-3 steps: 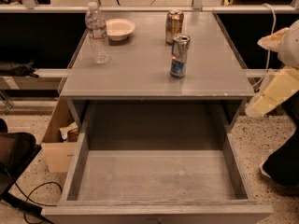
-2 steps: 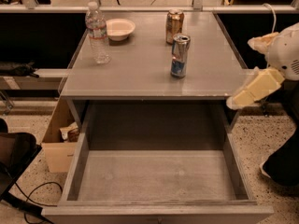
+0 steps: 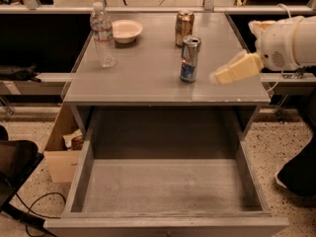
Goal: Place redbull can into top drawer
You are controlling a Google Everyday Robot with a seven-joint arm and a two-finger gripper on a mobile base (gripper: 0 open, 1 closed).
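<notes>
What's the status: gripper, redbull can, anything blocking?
Arm's gripper right of redbull can, not touching. Can upright on cabinet top. The top drawer open below. The brown-gold can behind, apart; nothing between.

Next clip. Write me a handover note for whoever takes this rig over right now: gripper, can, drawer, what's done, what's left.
Gripper: empty, over the right side of the cabinet top, right of the redbull can, apart from it.
Redbull can: upright on the cabinet top, in front of the brown-gold can.
Top drawer: pulled open, nothing inside.
Done: drawer open.
Left: grasp the can, set it in the drawer.
</notes>
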